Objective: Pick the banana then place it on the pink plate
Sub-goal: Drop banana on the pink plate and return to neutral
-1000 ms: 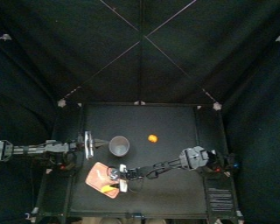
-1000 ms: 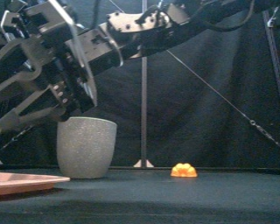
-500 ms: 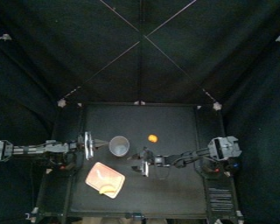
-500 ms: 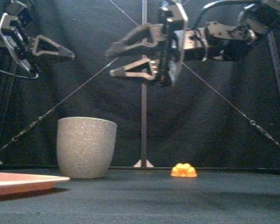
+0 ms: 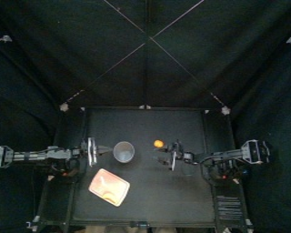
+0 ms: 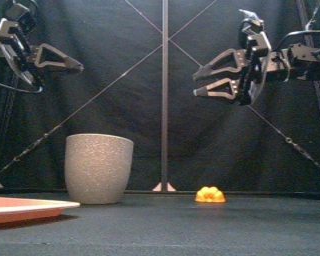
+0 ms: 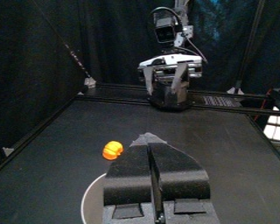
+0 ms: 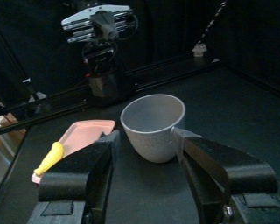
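At left, left gripper (image 7: pixel 150 140) closed on nothing, held above the table. Near left, banana (image 8: pixel 49 158) lying flat on the pink plate (image 8: pixel 90 131): placing judged done. Further right, grey speckled cup (image 6: pixel 99 168), then small orange toy (image 6: pixel 210 195). Right of middle, right gripper (image 6: pixel 199 84) up high, jaws spread wide, empty; seemingly only pulling back right.

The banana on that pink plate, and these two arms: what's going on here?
A two-armed robot was asked to put the banana on the pink plate, and that looks done: the banana lies on the plate. The right gripper hangs above the table, open and holding nothing. The left gripper rests at the table's left side, jaws shut. A tall grey cup and a small orange toy stand on the table, apart from both grippers.
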You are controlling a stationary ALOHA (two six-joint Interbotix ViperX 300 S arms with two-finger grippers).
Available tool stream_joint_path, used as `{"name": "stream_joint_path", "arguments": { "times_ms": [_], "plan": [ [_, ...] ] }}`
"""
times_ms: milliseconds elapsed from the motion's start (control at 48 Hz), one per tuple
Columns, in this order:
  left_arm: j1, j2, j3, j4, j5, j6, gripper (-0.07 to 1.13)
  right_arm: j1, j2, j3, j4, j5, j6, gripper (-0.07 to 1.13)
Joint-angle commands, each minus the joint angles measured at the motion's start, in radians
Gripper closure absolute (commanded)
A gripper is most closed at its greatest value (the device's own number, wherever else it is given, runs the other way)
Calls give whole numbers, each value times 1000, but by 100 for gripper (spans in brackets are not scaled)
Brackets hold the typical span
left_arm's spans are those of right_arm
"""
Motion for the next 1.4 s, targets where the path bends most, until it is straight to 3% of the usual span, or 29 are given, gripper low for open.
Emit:
{"name": "stream_joint_path", "arguments": {
  "times_ms": [21, 521, 1396],
  "plan": [
    [8, 3, -14, 3, -5, 2, 108, -18, -71, 35, -15, -8, 3, 19],
    [2, 3, -17, 3, -5, 0, 108, -9, -204, 74, -100, 35, 5, 19],
    [2, 3, -18, -2, -5, 0, 108, -9, -198, 75, -94, 69, 6, 19]
  ]
}}
